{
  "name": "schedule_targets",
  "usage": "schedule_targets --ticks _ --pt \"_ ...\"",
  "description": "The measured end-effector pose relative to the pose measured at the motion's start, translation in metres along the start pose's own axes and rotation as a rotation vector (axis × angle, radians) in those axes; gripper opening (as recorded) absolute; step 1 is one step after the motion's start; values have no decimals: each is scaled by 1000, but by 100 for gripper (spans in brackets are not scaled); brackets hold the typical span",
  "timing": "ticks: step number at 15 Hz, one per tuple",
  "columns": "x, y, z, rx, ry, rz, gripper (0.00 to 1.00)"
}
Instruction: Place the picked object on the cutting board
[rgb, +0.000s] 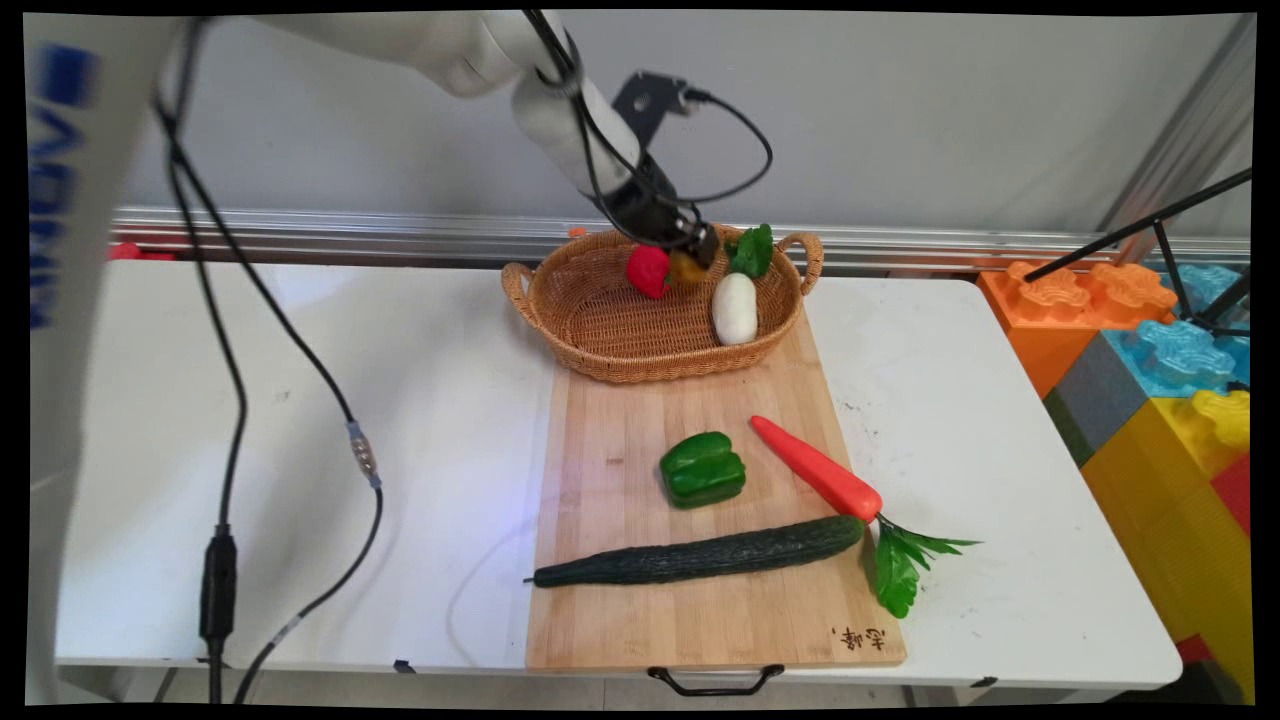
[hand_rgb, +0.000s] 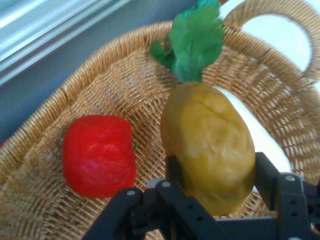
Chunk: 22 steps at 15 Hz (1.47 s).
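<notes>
- The pincer is seen at the upper centre of the main view, lowered into the wicker basket at the far end of the cutting board.
- In the hand view the pincer is closed around a brownish-yellow potato, one finger pressed against each side of it.
- In the main view the potato is only partly seen, just under the black linkage.
- A red pepper is found in the basket just left of the potato; in the hand view it lies at the lower left, on the wicker floor.
- A white radish with green leaves is laid in the basket to the right of the potato; in the hand view it is mostly hidden behind the potato.
- On the cutting board, at the centre of the frame, a green bell pepper is set, with a carrot to its right, its leaves spilling onto the white worktop.
- A long cucumber is stretched across the board below both, its right end touching the carrot.
- Large coloured building blocks are stacked at the right edge, beside the worktop.
</notes>
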Motion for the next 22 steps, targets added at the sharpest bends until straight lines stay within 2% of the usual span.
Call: schedule_targets --ticks 2,5,8,11,13,17,22 --pt "0 0 -22 -11 3 44 0" --pt "-12 1 -63 -62 -31 133 0" --pt "-43 -3 -102 -140 -117 185 0" --pt "-76 -12 -129 -194 -196 215 0" --pt "-95 -19 -140 -217 -238 235 0" --pt "-129 -31 -141 -243 -284 267 0" --pt "-155 -25 -107 -272 -278 279 0"
